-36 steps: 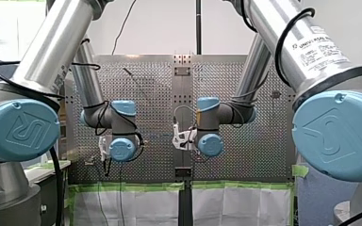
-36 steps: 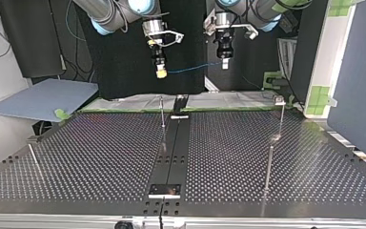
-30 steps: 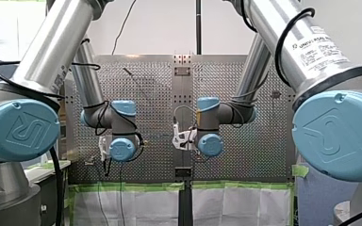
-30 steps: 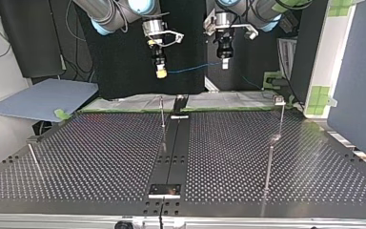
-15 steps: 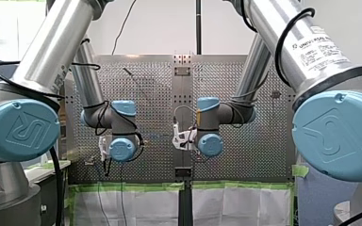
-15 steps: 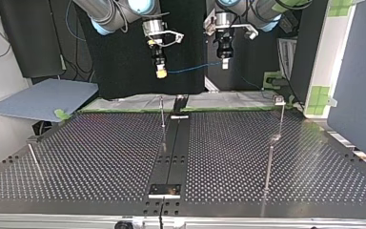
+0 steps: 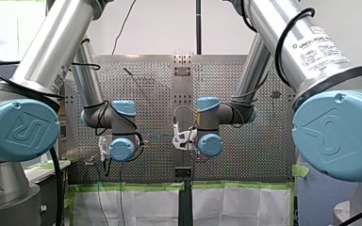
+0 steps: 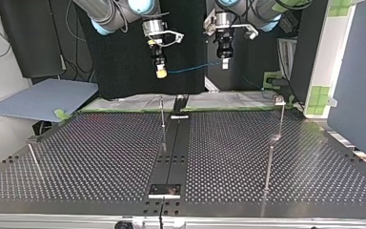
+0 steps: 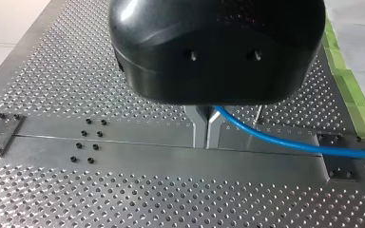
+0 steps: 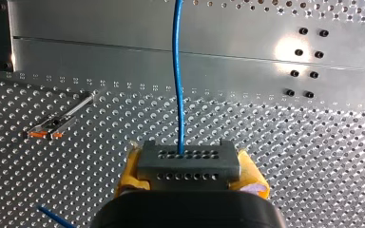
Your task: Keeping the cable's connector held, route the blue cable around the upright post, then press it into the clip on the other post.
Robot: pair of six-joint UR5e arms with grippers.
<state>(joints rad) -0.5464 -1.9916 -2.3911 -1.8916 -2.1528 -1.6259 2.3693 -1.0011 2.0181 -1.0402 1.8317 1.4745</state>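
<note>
The right jaws are clamped on the grey connector [image 10: 188, 164], its sides bedded in the yellow pads [image 10: 128, 175]. The left jaws are closed too, their metal fingers [image 9: 199, 129] drawn together on the blue cable [image 9: 285, 142] a short way along it. In the top view both sets of jaws hang high above the perforated counter [image 8: 100, 157], and the cable spans the gap between them in a nearly straight line.

On the counter a thin upright post [image 8: 162, 113] stands near the middle. A second post [image 8: 281, 119] stands at the top view's right and carries a small head, which I take to be the clip, though it is too small to be sure.

The connector is a hard, square block, so a firm squeeze on its flat sides should hold it without slipping, and the soft pads help.

The cable is the delicate part. It looks thin, light and limp, with a smooth jacket that will probably slide through metal fingers under a steady pull. It should bend easily around the post, but it will sag or kink if slack builds up. I judge the best hold to be on the jacket near the section meant for the clip, with light tension kept towards the connector.
</note>
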